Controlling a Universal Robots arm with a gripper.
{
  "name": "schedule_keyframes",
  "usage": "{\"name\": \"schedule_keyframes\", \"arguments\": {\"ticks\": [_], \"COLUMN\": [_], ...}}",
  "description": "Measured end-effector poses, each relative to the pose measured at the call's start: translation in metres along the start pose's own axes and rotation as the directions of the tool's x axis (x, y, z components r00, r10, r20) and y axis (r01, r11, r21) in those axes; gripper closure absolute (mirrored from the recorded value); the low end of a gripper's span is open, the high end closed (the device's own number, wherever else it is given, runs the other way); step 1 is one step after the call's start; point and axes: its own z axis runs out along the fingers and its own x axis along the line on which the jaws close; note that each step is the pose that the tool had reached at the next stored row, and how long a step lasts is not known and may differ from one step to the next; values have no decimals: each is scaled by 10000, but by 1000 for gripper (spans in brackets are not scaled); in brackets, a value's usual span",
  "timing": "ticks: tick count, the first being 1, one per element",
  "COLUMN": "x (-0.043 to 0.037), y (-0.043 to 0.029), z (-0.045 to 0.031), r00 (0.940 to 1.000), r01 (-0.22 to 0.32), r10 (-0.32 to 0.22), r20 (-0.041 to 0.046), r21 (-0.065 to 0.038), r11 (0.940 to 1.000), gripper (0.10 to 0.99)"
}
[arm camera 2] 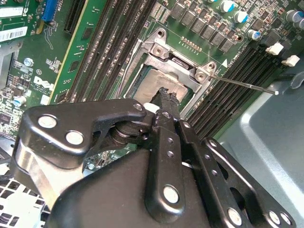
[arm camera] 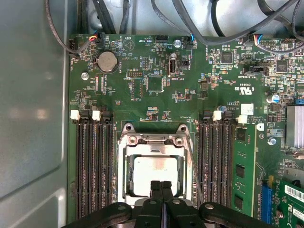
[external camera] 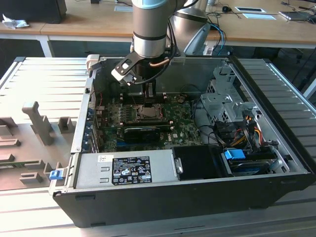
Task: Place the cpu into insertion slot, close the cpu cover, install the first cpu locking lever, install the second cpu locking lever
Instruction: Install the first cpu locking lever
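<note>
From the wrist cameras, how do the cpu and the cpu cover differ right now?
The cpu is a solid pale square; the cpu cover is a frame with an open middle. The cpu cover is wider and rings the cpu, which shows through that opening. The shut claw points at the cpu's face, not the cpu cover's frame. Both are silvery-grey, square and appear to lie flat.

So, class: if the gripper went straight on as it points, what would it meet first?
The shut gripper would likely meet the cpu, near its edge beside the cpu cover; depth is unclear, so possibly the cover itself.
</note>
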Motion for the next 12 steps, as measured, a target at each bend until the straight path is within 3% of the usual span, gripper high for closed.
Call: {"name": "schedule_keyframes", "arguments": {"ticks": [12], "x": [0], "y": [1], "z": [-90], "r00": [10000], "r01": [0], "r10": [0], "r20": [-1], "r21": [0], "r11": [10000], "gripper": [980]}}
